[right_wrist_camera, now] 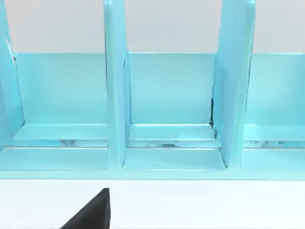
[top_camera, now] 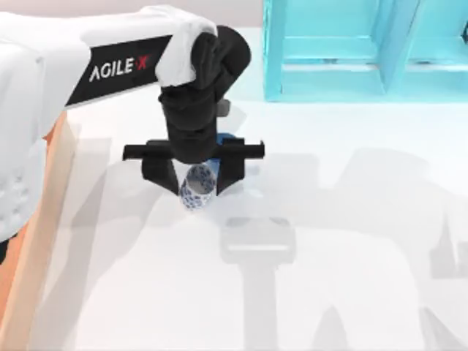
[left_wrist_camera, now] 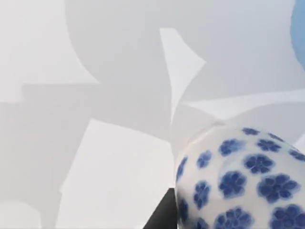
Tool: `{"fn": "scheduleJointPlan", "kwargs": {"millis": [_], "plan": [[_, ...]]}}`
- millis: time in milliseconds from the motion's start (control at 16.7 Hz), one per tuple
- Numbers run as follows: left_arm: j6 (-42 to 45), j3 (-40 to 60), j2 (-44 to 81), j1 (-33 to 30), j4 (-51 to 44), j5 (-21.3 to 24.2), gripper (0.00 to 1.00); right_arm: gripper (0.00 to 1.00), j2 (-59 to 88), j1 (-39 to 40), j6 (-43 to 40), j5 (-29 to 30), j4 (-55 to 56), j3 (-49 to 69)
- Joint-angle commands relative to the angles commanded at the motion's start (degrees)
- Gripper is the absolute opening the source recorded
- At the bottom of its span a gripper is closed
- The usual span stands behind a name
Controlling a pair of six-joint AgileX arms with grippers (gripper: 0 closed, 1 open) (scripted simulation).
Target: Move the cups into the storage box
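My left gripper (top_camera: 196,181) is shut on the white cup with the blue floral pattern (top_camera: 198,193), which hangs tilted between the black fingers above the middle of the table. The left wrist view shows this cup (left_wrist_camera: 243,181) close up, beside one dark finger (left_wrist_camera: 162,217). The plain blue cup (top_camera: 231,140) stands just behind the gripper, mostly hidden by it; a sliver of the blue cup (left_wrist_camera: 301,24) sits at the wrist picture's edge. The storage box (top_camera: 60,164), orange-brown wood with a tan rim, runs along the table's left edge. One black finger (right_wrist_camera: 90,214) of the right arm is visible.
A turquoise shelf unit (top_camera: 329,51) stands at the back right of the table, and the right wrist camera faces its compartments (right_wrist_camera: 167,95). The left arm's white body reaches over the box. White tabletop (top_camera: 351,256) spreads to the right and front, crossed by arm shadows.
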Motion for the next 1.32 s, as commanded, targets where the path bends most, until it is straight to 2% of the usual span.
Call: {"fn": "scheduleJointPlan", "kwargs": {"millis": [300,360,900,1320], "plan": [[0.0,0.0,0.0,0.0,0.0,0.0,0.02,1.0,0.0,0.0,0.0,0.0,0.0,0.0],[0.0,0.0,0.0,0.0,0.0,0.0,0.0,1.0,0.0,0.0,0.0,0.0,0.0,0.0],[0.21,0.09,-0.18,0.18,-0.2,-0.01,0.0,1.0,0.0,0.0,0.0,0.0,0.0,0.0],[8.57,2.06,-8.76,8.81,-10.91,-0.08,0.0,1.0,0.0,0.0,0.0,0.0,0.0,0.0]]}}
